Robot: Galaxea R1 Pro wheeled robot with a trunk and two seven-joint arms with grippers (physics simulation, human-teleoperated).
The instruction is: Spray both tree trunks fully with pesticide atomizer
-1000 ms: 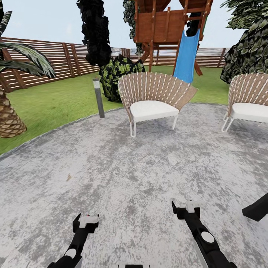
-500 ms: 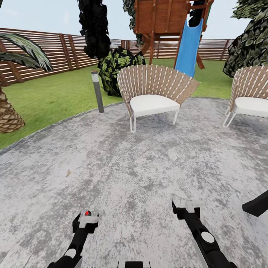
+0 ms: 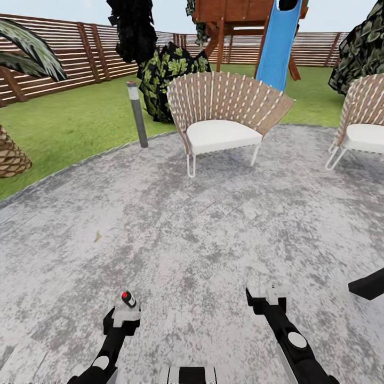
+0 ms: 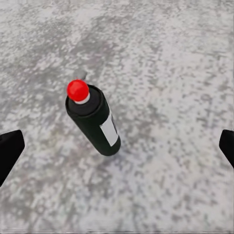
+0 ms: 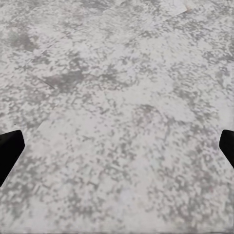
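Note:
The pesticide atomizer, a dark bottle with a red knob on top and a white label, stands on the grey speckled stone patio. It sits between the wide-apart fingertips of my left gripper, which is open and touches nothing. In the head view the atomizer peeks out just beyond that gripper. My right gripper is open over bare stone, with its fingertips at the picture's edges. The two trees are in the head view.
Two wicker chairs with white cushions stand on the patio's far side. A grey bollard lamp marks its edge. Beyond lie the lawn, a leafy bush, a blue slide, a palm trunk and the slat fence.
The whole head view has shifted, so chairs and fence sit higher and nearer. The atomizer's red top has come out from behind my left gripper. Both arms hold their places in the picture.

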